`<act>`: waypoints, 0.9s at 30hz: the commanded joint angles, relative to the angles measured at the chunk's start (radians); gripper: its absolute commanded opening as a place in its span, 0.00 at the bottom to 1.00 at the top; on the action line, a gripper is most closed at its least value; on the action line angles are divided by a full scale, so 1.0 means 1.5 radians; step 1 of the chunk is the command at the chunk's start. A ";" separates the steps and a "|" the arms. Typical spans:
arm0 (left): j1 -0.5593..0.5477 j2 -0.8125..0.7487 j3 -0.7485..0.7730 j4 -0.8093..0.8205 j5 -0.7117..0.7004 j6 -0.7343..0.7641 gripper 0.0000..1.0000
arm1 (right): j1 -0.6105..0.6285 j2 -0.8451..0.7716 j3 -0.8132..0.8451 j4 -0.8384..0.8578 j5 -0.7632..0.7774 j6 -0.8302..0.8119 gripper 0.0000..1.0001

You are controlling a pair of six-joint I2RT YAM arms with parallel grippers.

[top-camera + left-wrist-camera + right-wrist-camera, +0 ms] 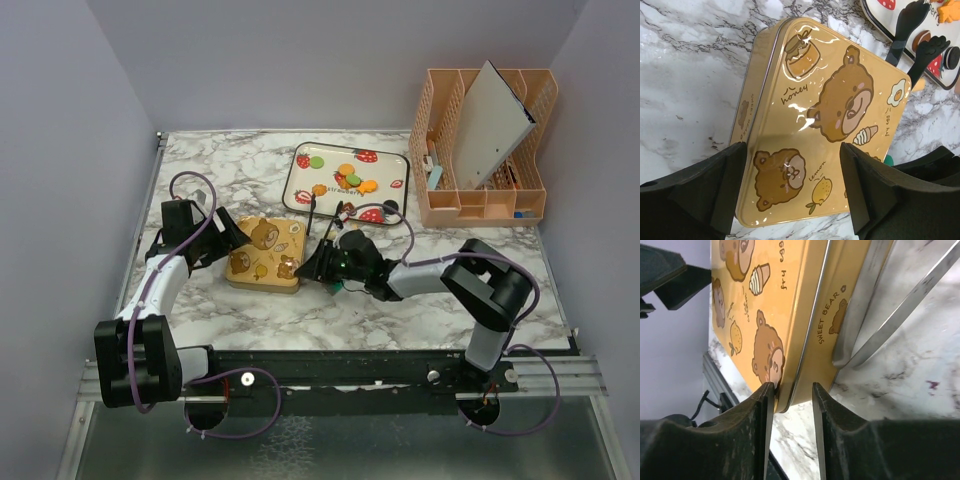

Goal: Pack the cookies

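**Claws at the tin, cookies waiting on the tray**

My right claw [792, 390] is narrowed down on the near right corner of a flat rectangular yellow metal tin [265, 256]. One finger lies on the printed lid and the other against the side wall, so I appear to have the lid's rim pinched. My left claw [792, 170] hangs wide open over the tin's opposite side and holds nothing.

The lid is glossy and printed with brown bears and the words "honey", "lemon" and "fry egg". The side wall reads "SWEET BEAR". I judge the tin to be thin, stiff and slippery, so the rim is the only sound hold. The lid looks shut and probably has to come off first.

Just beyond the tin, a pair of tongs with steel arms and black tips [912, 30] lies on the white marble-patterned tabletop [200, 160].

Behind them sits a white rectangular tray with red strawberry prints [335, 152], and on it are the small orange, green and brown toy cookies [350, 178], all loose. They look light, hard and smooth, so they are likely to skate or flip. I would take them one at a time, squeezing across the edges. The tray's lettering is too small for me to read.
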 commanded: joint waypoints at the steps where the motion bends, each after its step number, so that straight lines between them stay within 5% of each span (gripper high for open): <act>1: -0.005 -0.013 -0.005 0.004 0.000 0.007 0.81 | -0.036 -0.025 0.026 -0.099 0.036 -0.053 0.41; 18: -0.005 0.057 0.059 0.007 -0.031 -0.007 0.80 | -0.105 0.018 0.202 -0.200 0.019 -0.152 0.44; 27: -0.007 0.180 0.184 0.004 -0.038 -0.020 0.68 | -0.126 0.111 0.332 -0.257 0.050 -0.192 0.43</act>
